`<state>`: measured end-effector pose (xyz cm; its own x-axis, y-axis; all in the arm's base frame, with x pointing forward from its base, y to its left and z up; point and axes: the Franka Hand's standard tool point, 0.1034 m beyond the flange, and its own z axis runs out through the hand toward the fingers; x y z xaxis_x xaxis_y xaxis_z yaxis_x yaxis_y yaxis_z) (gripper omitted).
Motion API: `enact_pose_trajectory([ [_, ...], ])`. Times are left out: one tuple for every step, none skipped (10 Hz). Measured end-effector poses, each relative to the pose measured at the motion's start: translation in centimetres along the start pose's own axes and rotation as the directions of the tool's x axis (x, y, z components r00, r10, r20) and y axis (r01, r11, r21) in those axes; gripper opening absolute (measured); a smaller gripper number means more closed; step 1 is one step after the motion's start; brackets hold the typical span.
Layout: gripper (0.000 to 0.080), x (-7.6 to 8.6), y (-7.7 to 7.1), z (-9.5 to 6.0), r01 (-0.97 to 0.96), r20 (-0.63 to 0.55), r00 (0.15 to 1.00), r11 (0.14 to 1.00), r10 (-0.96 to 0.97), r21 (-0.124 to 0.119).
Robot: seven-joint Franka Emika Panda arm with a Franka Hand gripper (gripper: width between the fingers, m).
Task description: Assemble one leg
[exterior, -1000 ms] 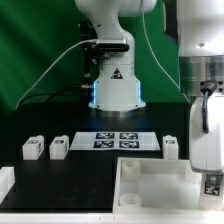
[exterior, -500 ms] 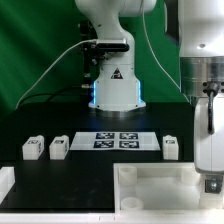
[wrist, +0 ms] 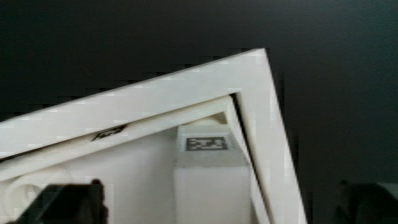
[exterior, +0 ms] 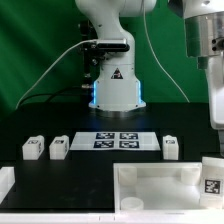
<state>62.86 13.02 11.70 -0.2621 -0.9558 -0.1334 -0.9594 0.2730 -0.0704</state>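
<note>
A leg (exterior: 211, 178), a white block with a black-and-white tag, stands upright in the corner of the large white tray (exterior: 160, 172) at the exterior view's right. In the wrist view the same leg (wrist: 210, 165) runs up toward the camera inside the tray's corner (wrist: 249, 90). My gripper (wrist: 214, 214) is above it and open. Its dark fingers (wrist: 63, 205) stand wide apart on either side of the leg and do not touch it. The arm's hand (exterior: 216, 100) shows at the exterior view's right edge, above the leg.
Three more legs lie on the black table: two at the exterior view's left (exterior: 34, 148) (exterior: 59, 147) and one at the right (exterior: 171, 147). The marker board (exterior: 120, 139) lies between them, in front of the robot's base (exterior: 113, 85).
The hand, which was low over the leg at the tray's corner, has let it go and risen. The leg stays standing in the tray.
</note>
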Motion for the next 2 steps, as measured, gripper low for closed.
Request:
enact_pose_trajectory([
  [0.0649, 0.02, 0.04, 0.17, 0.001, -0.002, 1.0, 1.0, -0.001, -0.002],
  [0.0649, 0.01, 0.05, 0.19, 0.001, -0.002, 1.0, 1.0, -0.001, -0.002],
])
